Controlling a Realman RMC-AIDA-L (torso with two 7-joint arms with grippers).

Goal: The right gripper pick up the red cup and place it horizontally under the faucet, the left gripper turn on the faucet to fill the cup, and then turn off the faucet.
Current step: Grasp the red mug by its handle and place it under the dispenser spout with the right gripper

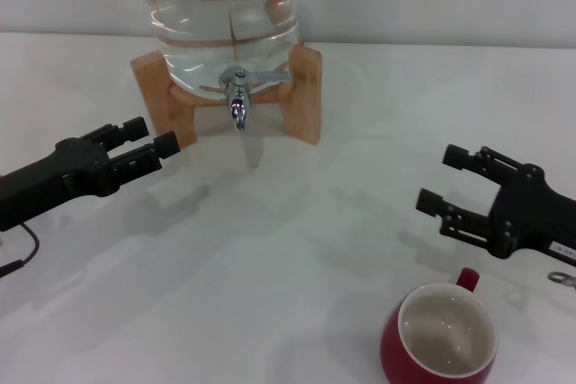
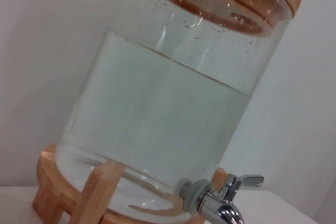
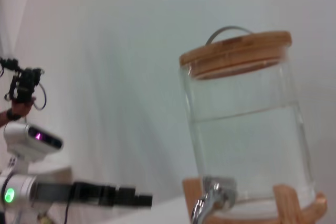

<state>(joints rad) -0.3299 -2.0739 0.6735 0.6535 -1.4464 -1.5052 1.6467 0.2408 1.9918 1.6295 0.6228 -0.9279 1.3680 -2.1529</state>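
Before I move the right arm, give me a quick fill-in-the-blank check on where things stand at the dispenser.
1. The red cup stands upright with its handle toward the ____ tool.
2. The spot under the faucet holds ____ cup.
3. The water jar rests on a ____ stand.
4. The left tool and right tool both hover with fingers ____.

Missing words: right; no; wooden; open

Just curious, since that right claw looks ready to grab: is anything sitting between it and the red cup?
No. In the head view, only bare white table separates the open right gripper from the red cup just nearer the robot.
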